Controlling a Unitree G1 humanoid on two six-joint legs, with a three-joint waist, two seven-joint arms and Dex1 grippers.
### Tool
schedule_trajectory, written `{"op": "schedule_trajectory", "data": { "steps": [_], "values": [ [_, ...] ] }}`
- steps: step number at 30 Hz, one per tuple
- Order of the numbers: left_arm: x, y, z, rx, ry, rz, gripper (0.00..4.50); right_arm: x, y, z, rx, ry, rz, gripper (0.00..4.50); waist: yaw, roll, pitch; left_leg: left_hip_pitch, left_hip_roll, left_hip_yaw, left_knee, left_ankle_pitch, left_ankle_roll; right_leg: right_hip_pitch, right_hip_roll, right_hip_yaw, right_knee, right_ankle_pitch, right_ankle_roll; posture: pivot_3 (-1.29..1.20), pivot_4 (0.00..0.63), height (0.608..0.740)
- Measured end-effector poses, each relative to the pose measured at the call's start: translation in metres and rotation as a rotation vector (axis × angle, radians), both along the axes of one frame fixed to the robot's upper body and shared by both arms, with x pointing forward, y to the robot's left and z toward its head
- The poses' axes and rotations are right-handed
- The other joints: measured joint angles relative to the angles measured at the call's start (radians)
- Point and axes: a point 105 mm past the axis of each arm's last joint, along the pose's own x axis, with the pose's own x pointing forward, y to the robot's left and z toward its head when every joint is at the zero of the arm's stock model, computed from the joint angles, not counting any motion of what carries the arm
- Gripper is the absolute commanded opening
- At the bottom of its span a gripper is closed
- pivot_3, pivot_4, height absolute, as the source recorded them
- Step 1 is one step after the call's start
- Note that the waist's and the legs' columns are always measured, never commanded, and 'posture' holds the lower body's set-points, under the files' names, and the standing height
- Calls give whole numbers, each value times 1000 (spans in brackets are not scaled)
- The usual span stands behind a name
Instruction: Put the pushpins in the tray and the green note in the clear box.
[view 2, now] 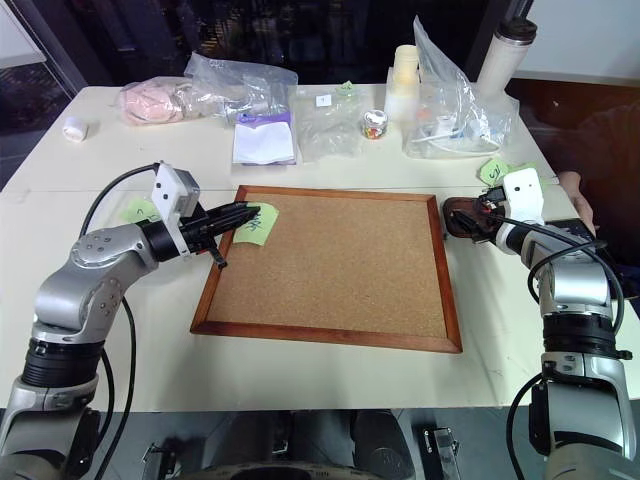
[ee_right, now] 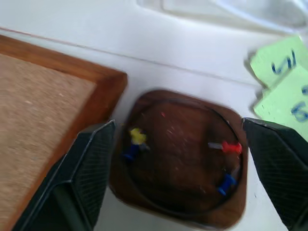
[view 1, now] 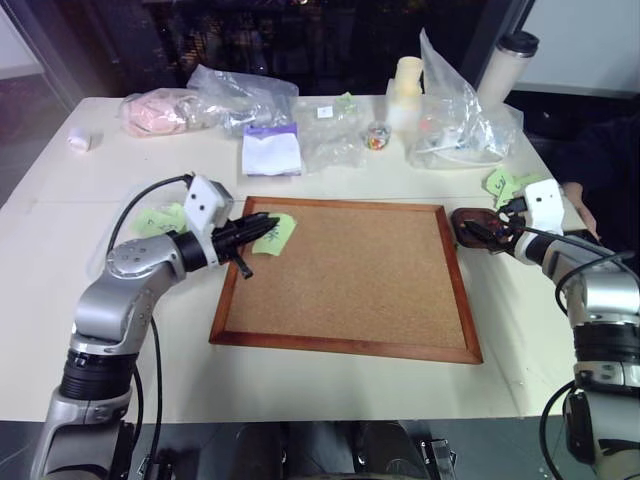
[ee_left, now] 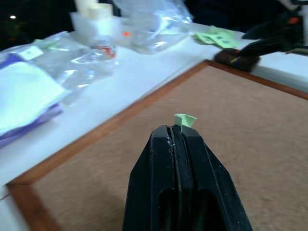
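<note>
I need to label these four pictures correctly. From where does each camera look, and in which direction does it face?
Left and right eye views: on the head, looking forward and down over both arms at the table and cork board.
Left wrist view: along the left gripper, shut on the green note, across the board.
Right wrist view: down between the right gripper, open, at the tray with pushpins.
Shared: the board and tray appear in all views.

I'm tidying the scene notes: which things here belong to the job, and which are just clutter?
Job: green note pinched in the left gripper; tray holding pushpins under the open right gripper.
Clutter: cork board, plastic bags, cup.
</note>
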Motion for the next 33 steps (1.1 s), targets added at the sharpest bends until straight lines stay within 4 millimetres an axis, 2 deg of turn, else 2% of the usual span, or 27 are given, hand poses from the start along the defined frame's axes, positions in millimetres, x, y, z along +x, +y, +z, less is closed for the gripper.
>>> {"op": "schedule_trajectory", "data": {
  "steps": [7,9,12,14,15,18,22,27,32,33],
  "values": [
    [2,0,-1,-10,4,16,0,0,3,-7,9,25,9,4406,1,0,0,0,0,0,0,0,0,0,0,0,0,0,0,0,150,740],
    [2,1,-1,-7,3,20,0,-3,15,-2,34,25,73,4406,1,0,0,0,0,0,0,0,0,0,0,0,0,0,0,0,150,740],
    [4,7,1,20,-8,40,0,-19,58,14,77,10,308,4406,-3,0,0,0,1,0,0,0,0,-1,1,0,1,0,0,0,150,740],
    [9,19,10,35,-34,91,0,-38,97,28,100,6,519,4406,-3,0,0,0,2,-1,0,0,0,-1,2,0,2,0,0,0,150,740],
    [12,26,16,36,-52,118,0,-45,111,35,101,-1,595,4406,-2,0,0,0,3,-1,0,0,0,-1,1,0,2,0,0,0,150,740],
    [19,52,27,38,-81,211,0,-68,139,46,89,14,776,4406,2,0,0,0,2,-1,1,0,0,0,0,-1,1,0,0,0,150,740],
    [30,91,25,65,-85,365,0,-96,174,50,54,53,1005,4406,3,0,1,0,2,-1,1,0,0,0,0,-1,1,0,0,0,150,740],
    [37,134,18,140,-84,525,0,-101,193,50,31,63,1090,4406,3,-1,1,0,2,-1,1,0,0,-1,0,-1,1,0,0,0,150,740],
    [35,158,10,178,-61,593,0,-103,200,44,19,83,1113,4406,3,-1,1,-1,2,0,1,0,0,-1,0,-2,1,0,0,0,150,740],
    [34,160,6,184,-48,593,332,-102,200,44,18,83,1113,4467,3,-1,1,-1,2,0,1,0,0,-1,0,-1,1,0,0,0,150,740]
  ]
}}
